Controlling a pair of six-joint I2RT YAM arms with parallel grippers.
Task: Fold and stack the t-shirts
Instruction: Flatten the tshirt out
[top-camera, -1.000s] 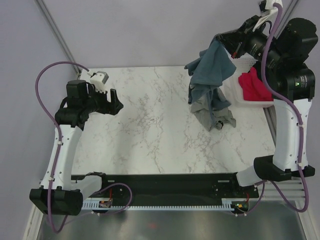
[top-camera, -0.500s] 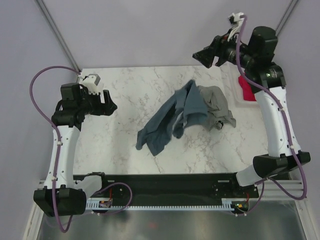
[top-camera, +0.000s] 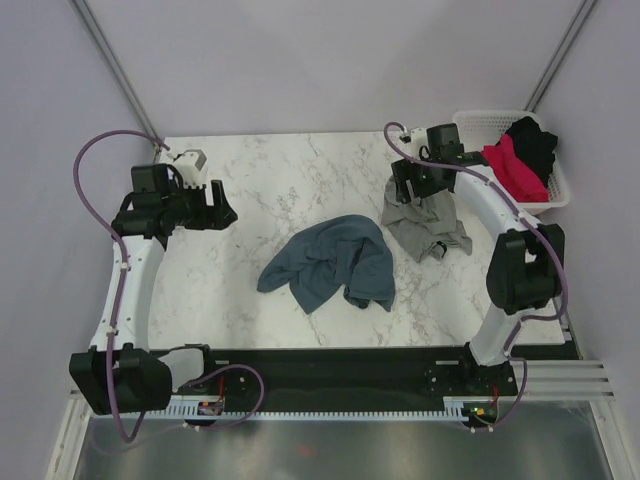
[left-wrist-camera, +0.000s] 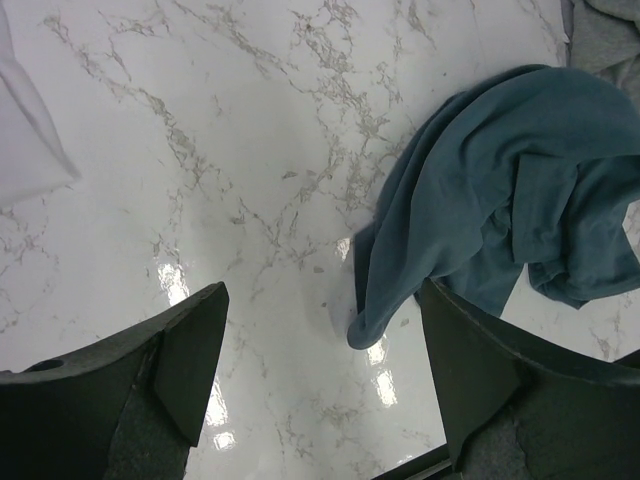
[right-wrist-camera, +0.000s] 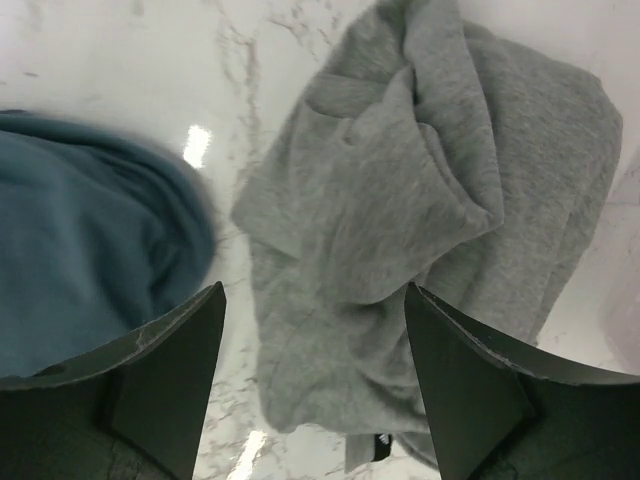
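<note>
Since folding needs the flat worktop (top-camera: 300, 170), we judge the slate-blue t-shirt (top-camera: 330, 262) lies crumpled at its middle for spreading, the grey t-shirt (top-camera: 430, 232) heaped just beside it. Our right tool (top-camera: 413, 195) hangs spread and empty above the grey one, the left tool (top-camera: 222, 207) spread, well apart.

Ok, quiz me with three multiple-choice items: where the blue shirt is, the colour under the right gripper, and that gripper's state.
1. Where is the blue shirt? A far left corner; B middle of the table; C draped over an arm.
2. What colour is the shirt under the right gripper? A red; B white; C grey.
3. The right gripper is: A open, empty; B shut on cloth; C shut, empty.
Answers: 1 B, it lies crumpled mid-table. 2 C, the grey shirt fills the right wrist view. 3 A, its fingers stand wide apart above the cloth.
</note>
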